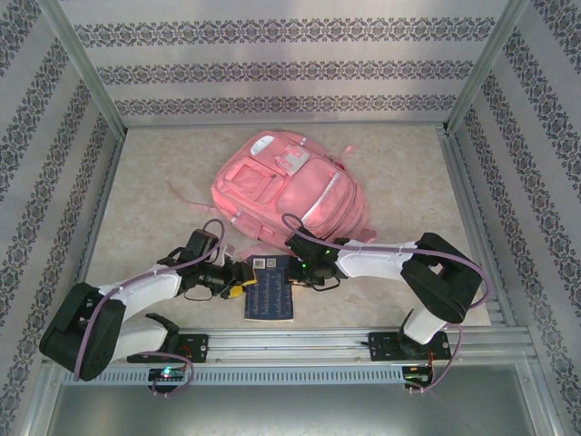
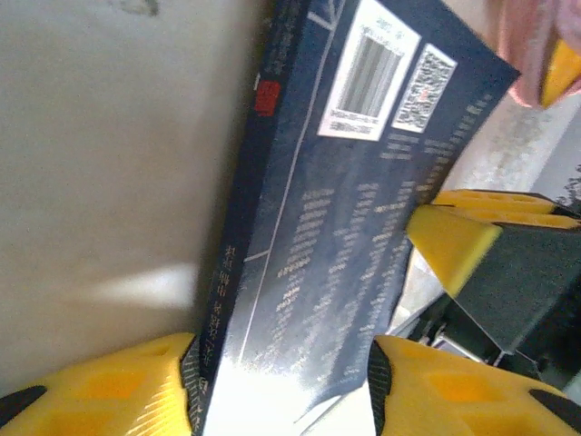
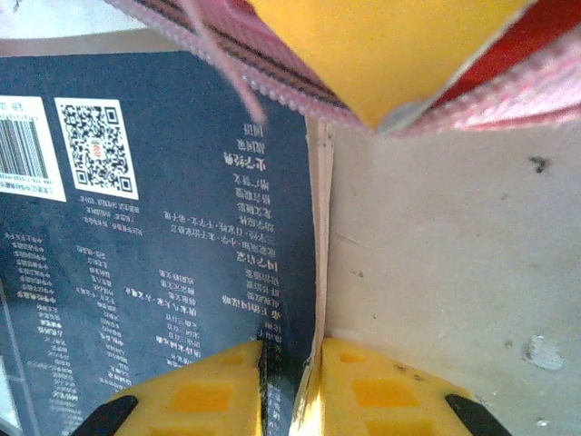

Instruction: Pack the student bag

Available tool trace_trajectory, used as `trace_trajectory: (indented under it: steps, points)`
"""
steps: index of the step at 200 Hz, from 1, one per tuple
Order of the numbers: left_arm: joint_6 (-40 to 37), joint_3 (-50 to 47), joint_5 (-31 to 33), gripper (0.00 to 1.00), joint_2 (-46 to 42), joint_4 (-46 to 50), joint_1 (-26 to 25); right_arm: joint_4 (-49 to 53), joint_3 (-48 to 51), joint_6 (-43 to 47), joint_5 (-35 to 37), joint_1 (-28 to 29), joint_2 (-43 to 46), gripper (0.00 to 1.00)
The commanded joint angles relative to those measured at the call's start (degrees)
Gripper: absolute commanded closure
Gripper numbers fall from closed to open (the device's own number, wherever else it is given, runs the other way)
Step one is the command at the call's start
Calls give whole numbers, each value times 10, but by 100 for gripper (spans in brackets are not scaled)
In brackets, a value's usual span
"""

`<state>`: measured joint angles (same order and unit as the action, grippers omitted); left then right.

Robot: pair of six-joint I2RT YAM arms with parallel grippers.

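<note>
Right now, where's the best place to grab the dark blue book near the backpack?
Pinch the book by its thin page edge, coming from the right. It lies flat, back cover up, so only edges fit between fingers. The right end effector sits there.

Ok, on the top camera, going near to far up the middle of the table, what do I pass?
Metal mounting rail → dark blue book lying flat, barcode side up → pink student bag → patterned back wall.
</note>
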<state>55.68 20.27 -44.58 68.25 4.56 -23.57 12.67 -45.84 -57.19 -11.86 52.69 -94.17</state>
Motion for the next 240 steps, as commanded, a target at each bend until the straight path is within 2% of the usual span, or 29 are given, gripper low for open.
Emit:
trace_trajectory:
  steps: [1,46,95,117,130,145,161,181,209,240]
  points:
    - [28,18,-110,50,-37,-181,-19,-5,21,21,0,1,-48,79]
    - [53,-7,-104,51,-55,-213,-19,12,20,33,3,0,-42,78]
    - [-18,30,-80,51,10,-99,-20,21,20,40,11,-1,-30,77]
    - [-25,39,-74,52,31,-84,-20,18,25,41,10,-1,-26,77]
    - [-26,38,-70,61,33,-81,-20,16,26,45,9,-1,-24,76]
    - [-33,39,-65,84,27,-69,-20,22,24,56,12,-1,-14,75]
    - [-32,35,-51,100,6,-54,-20,37,21,72,20,-2,11,71]
    - [-25,32,-32,100,-52,-31,-20,79,7,98,26,-2,56,65]
    - [-19,42,7,100,-165,35,-20,155,-28,149,16,-8,123,61]
    - [-25,97,49,100,-244,92,-18,194,-65,195,20,-30,217,57]
